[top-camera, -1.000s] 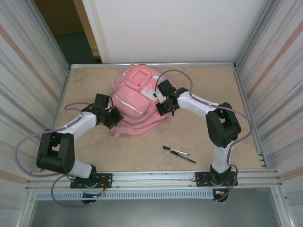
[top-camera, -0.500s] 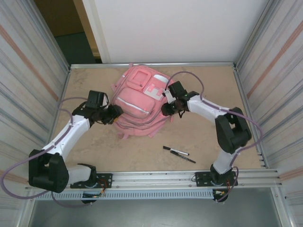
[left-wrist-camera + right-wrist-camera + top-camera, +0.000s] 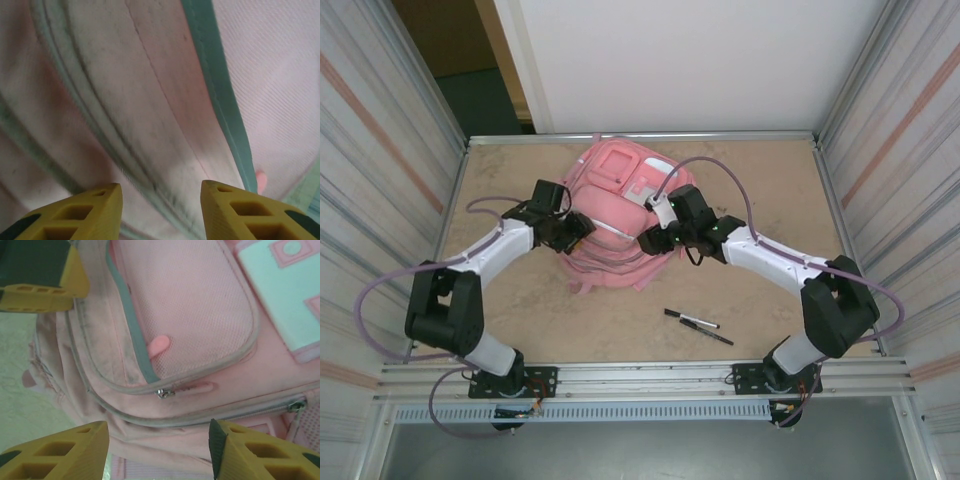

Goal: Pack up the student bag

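**Top view.** Your student bag (image 3: pixel 615 200) lies on the worktop (image 3: pixel 760 180), toward the far edge and near the middle. Your left hand (image 3: pixel 575 232) sits at the bag's left flank. Your right hand (image 3: pixel 650 240) sits over its right front. Two pens (image 3: pixel 695 324) lie side by side nearer the front edge, apart from the bag.

**Left wrist view.** The yellow fingers (image 3: pixel 95 210) stand apart with nothing gripped between them. Pink fabric and a grey-green zip band (image 3: pixel 220 95) lie close beneath.

**Right wrist view.** The fingers (image 3: pixel 60 450) also stand apart and hold nothing. They hover over a front pocket (image 3: pixel 195 305) of the bag. A metal zip pull (image 3: pixel 162 392) lies closed at the pocket's lower edge, with a small pink tab (image 3: pixel 159 345) above it. A white trim panel (image 3: pixel 280 285) shows at upper right. A finger of your left hand shows in the top left corner.
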{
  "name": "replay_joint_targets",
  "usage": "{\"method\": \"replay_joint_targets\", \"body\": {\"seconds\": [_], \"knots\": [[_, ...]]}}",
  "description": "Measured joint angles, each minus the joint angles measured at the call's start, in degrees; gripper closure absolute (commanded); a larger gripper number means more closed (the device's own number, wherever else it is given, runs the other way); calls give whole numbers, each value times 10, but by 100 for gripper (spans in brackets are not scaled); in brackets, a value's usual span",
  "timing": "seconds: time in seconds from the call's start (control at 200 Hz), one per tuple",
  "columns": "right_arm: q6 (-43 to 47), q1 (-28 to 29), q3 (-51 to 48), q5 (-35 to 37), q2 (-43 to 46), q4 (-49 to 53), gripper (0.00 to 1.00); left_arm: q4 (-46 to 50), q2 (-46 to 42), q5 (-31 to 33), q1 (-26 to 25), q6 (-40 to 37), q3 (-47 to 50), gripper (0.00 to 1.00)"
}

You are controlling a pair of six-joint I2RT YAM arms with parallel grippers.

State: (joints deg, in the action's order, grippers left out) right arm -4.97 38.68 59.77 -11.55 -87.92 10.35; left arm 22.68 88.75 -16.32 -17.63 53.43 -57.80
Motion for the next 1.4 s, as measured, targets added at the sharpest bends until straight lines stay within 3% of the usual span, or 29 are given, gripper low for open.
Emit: {"method": "replay_joint_targets", "body": {"seconds": [0.085,0.13,0.21,0.326,0.466,0.782,0.952,1.072,1.117,1.398], "knots": [[0,0,0,-6,-10,-1,46,-8,27,1,1,8,-13,92],[4,0,0,-11,-18,-1,45,-10,36,0,2,9,-18,100],[19,-9,9,-45,-40,5,31,-13,40,-4,5,15,-21,100],[43,-42,57,-113,-94,36,22,-10,25,-12,7,19,-22,100],[73,-72,67,-149,-112,31,21,-5,-12,-29,7,20,-22,100],[157,-56,100,-156,-140,55,25,2,-23,-89,19,34,-22,100],[174,-42,100,-154,-148,63,39,0,-23,-108,27,39,-22,100],[175,-41,96,-151,-148,61,63,0,-23,-115,32,38,-22,100],[177,-41,94,-152,-148,64,65,0,-23,-118,33,38,-22,100],[157,-12,100,-135,-142,102,100,-1,-22,-122,33,38,-22,100]]}}
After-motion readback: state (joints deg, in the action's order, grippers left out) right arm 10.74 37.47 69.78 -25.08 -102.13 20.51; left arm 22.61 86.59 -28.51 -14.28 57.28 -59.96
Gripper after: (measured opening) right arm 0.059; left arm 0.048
